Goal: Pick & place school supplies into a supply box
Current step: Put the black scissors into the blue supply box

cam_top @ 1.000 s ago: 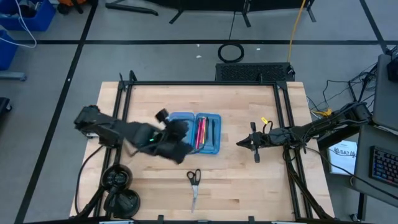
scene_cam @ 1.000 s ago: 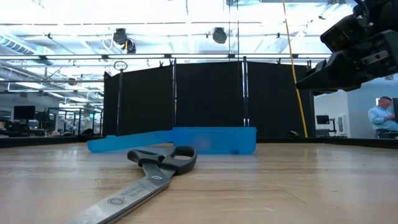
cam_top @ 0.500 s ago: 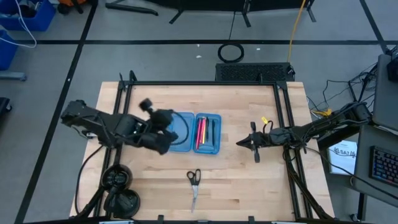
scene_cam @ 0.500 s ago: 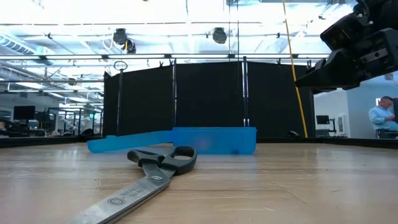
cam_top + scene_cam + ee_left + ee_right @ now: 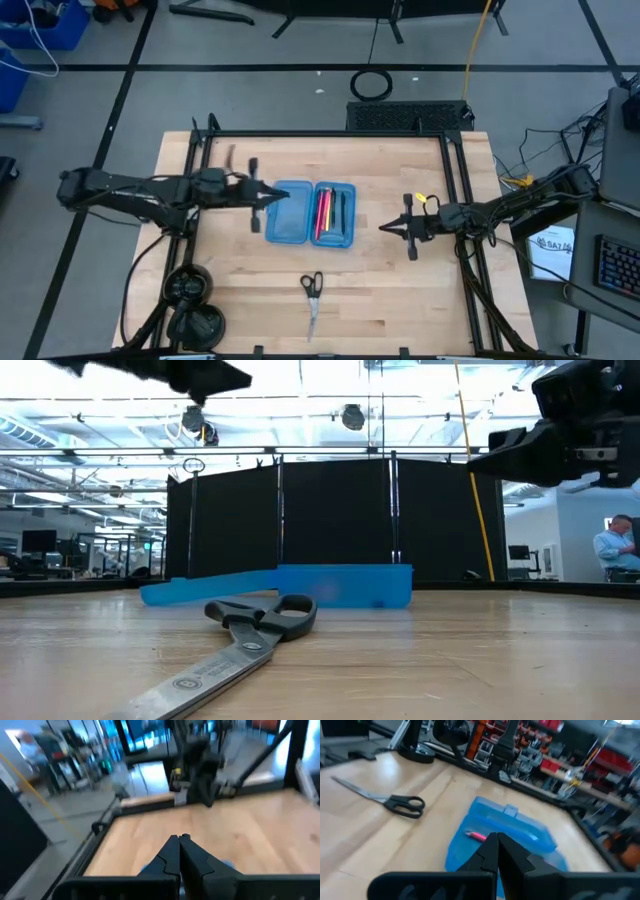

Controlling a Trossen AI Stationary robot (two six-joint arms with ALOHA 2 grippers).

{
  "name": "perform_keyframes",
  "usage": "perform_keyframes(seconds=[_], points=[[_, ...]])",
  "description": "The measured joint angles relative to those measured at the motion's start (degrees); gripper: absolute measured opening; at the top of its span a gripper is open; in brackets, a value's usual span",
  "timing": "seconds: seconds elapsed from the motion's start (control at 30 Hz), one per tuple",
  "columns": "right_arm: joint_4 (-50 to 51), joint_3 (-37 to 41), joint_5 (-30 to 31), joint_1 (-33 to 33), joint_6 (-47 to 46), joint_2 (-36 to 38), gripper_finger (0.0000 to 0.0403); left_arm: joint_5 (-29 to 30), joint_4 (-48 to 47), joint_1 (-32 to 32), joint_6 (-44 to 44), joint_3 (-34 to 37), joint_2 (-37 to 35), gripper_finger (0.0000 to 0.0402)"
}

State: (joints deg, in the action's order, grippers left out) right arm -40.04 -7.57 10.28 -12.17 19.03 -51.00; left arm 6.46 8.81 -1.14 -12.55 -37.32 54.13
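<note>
Fingers on both arms are pressed together with nothing between them. From overhead, the left gripper (image 5: 258, 196) hangs at the left-centre of the frame, just beside the left edge of the supply box (image 5: 311, 213), and the right gripper (image 5: 385, 229) sits right of centre, apart from the box's right half. Each wrist view shows that arm's own fingertips meeting in a point, with no pen or pencil carried.

The scissors (image 5: 312, 298) lie alone on the surface (image 5: 400, 290) in the lower middle of the overhead frame, handles toward the box, blades pointing away from it, well apart from either arm.

My worry is that pickup. The scissors lie flat against the wood, so a grip on the thin blades could slip or make them pivot and skid away; the looped handles look a safer hold. The open box looks light too, and an arm passing close to it could nudge or flip it.

As for contents, the box lies open with two halves side by side. The right half holds pens (image 5: 325, 212), pink and red ones plainest and something darker beside them; the left half looks empty.
</note>
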Motion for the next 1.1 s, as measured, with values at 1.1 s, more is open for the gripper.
perform_keyframes(seconds=[1.1], points=[[-4.0, -10.3, 23.0, -2.0, -12.6, -2.8, 0.0, -12.5, 16.7, 8.0, -5.8, 32.8, -10.3, 0.0003]])
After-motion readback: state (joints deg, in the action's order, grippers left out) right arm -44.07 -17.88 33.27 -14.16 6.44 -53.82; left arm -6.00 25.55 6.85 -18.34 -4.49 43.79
